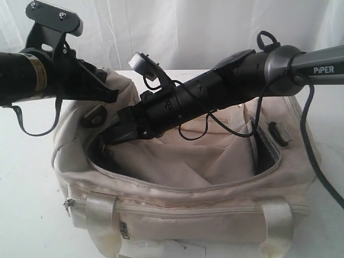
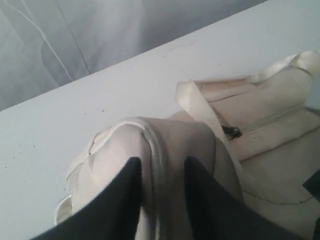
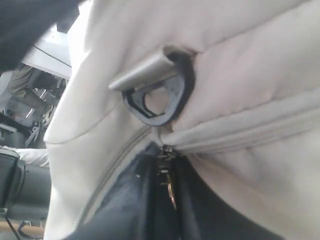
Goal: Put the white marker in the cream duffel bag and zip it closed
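Exterior shot is bright and flat with no hard shadows, so the white tabletop (image 1: 27, 204) and pale curtain backdrop (image 1: 188, 27) nearly blow out, while the mouth of the soft cream fabric duffel bag (image 1: 215, 177) drops into deep shadow. Bit of sheen on its glossy off-white webbing handle (image 1: 99, 215). Left wrist view looks cooler and dimmer, and the left gripper (image 2: 161, 170) sits so close its black fingers (image 2: 125, 200) are mush. Right wrist view is fairly crisp apart from the blurred near fingers, with the metal zipper pull (image 3: 167, 175) glinting between them.
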Controlling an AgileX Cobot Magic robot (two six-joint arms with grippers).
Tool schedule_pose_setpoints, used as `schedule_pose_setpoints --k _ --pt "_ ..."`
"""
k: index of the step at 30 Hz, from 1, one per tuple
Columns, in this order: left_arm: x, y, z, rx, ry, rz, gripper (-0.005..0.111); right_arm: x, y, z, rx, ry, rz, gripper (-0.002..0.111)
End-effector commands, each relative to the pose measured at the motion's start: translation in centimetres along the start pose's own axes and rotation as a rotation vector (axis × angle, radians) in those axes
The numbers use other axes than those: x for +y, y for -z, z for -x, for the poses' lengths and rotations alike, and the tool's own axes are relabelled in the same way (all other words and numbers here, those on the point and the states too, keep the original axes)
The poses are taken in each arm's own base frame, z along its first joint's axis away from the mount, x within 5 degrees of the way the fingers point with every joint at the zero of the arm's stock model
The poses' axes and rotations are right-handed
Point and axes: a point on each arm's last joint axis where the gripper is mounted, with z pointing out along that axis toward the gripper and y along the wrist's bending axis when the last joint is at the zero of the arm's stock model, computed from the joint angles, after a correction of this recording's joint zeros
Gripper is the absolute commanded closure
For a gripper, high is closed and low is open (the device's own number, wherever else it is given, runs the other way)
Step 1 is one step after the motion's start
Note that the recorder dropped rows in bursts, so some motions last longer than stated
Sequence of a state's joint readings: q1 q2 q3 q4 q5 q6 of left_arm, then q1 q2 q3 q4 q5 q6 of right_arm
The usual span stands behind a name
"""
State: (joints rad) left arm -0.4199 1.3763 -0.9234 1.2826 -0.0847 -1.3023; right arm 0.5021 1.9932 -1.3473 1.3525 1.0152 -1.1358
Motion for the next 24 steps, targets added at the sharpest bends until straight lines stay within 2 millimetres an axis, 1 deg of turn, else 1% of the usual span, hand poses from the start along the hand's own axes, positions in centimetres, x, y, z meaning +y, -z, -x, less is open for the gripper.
schedule_pose_setpoints --k 1,5,8,16,19,22,24 --pt "0.5 1.1 0.9 -0.033 0.045 0.037 0.05 0.5 0.2 0.0 0.013 0.02 0.03 0.108" --pt "0.4 1.3 1.1 -0.045 0.082 0.022 0.048 0.6 0.2 -0.1 0.017 0.028 0.039 0.108" --pt "0.1 0.8 0.8 -0.038 0.105 -0.006 0.048 0.7 0.2 -0.1 0.022 0.029 0.05 0.108" --pt "0.1 -0.6 -0.2 0.018 0.1 0.01 0.049 1.1 0.3 0.0 0.027 0.044 0.089 0.108" --pt "0.2 -1.1 -0.7 0.042 0.099 0.035 0.063 1.4 0.4 0.3 0.028 0.058 0.106 0.108" --pt "0.2 -1.5 -1.0 0.059 0.097 0.037 0.089 1.8 0.6 0.6 0.021 0.07 0.116 0.108" --pt "0.0 -1.8 -1.2 0.066 0.096 0.028 0.104 2.1 0.8 0.7 0.017 0.078 0.116 0.108"
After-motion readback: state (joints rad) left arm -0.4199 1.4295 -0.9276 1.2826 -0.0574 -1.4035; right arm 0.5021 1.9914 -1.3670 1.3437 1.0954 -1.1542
